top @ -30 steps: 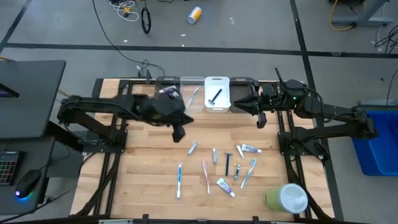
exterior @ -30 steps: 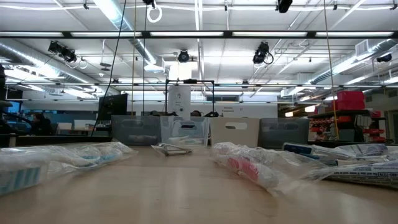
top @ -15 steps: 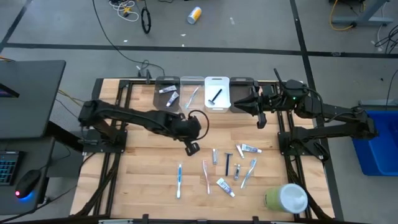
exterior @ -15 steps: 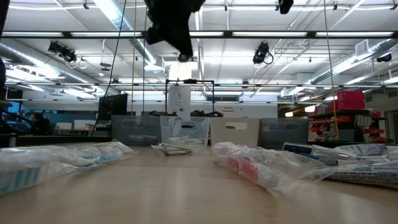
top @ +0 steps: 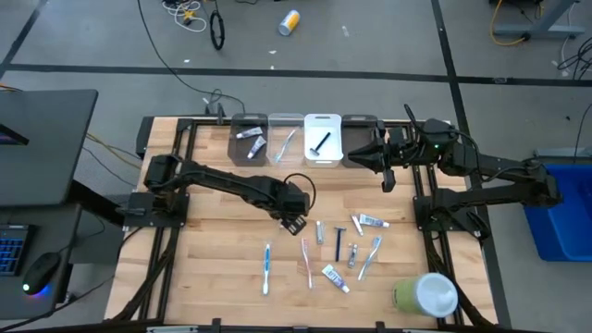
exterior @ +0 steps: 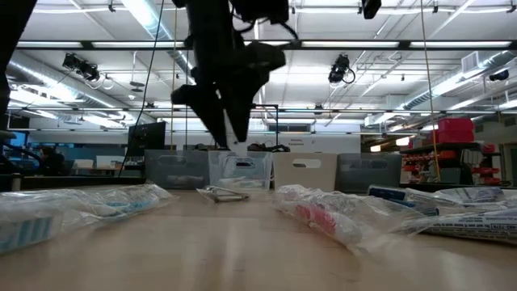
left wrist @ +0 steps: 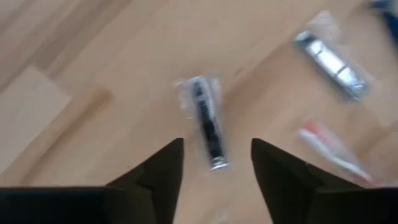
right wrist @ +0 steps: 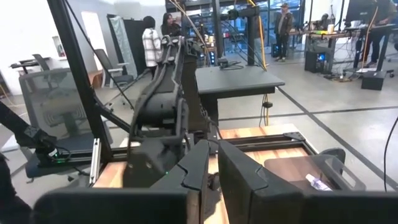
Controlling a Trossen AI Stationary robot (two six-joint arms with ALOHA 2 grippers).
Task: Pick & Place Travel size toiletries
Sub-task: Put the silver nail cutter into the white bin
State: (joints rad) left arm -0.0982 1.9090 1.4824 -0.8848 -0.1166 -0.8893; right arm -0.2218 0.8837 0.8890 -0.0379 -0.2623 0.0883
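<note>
Left gripper hangs with released fingers over a small wrapped metal nail clipper on the worktop.

The clipper lies flat, apart from the other toiletries that are scattered nearby, and it looks light and slippery in its clear film, so I judge a hold across the middle of its body to be safest. No writing on it can be read. The right gripper waits near the bins at the far edge, its fingers nearly clenched on nothing.
</note>
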